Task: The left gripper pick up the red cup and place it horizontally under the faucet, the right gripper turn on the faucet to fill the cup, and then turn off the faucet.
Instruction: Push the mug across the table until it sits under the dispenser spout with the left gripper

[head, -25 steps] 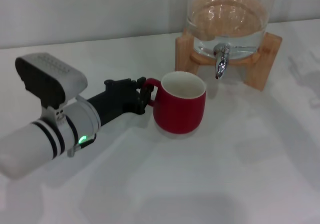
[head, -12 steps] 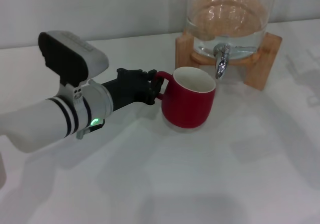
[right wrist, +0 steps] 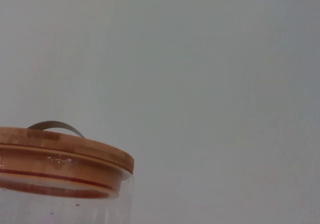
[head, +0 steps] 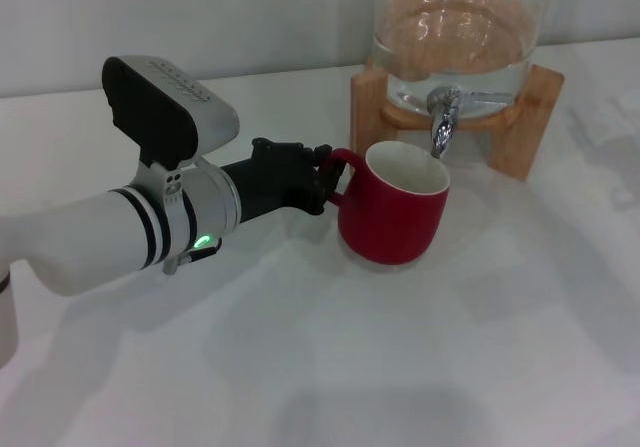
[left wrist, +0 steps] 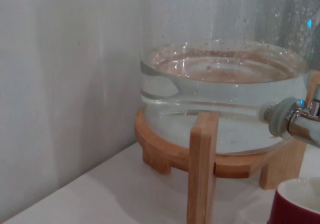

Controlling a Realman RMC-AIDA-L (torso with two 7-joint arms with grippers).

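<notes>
- The table (head: 420, 367) is white and carries everything; the part of it nearest to the camera, in front of the red cup (head: 392, 217), is bare.
- The left arm (head: 120, 232) comes in from the left side, white with black rings and a green light, and it has a grey-black camera box on top, well to the left of the red cup.
- The left gripper (head: 322, 174) is just to the left of the red cup, and its black fingers (head: 315, 157) are clamped on the small loop handle.
- The red cup is tilted a little to the right, with its white inside showing; whether its base touches the table I cannot tell.
- The faucet (head: 441, 124) is just behind the red cup and a little above it; its chrome spout hangs over the far right part of the rim.
- The glass jar (head: 455, 37) is behind the red cup, with water in it, and it sits on a wooden stand (head: 525, 117).
- In the right wrist view, only the wooden lid (right wrist: 65, 159) of the jar and a plain wall are seen; the right gripper is not in any picture.
</notes>
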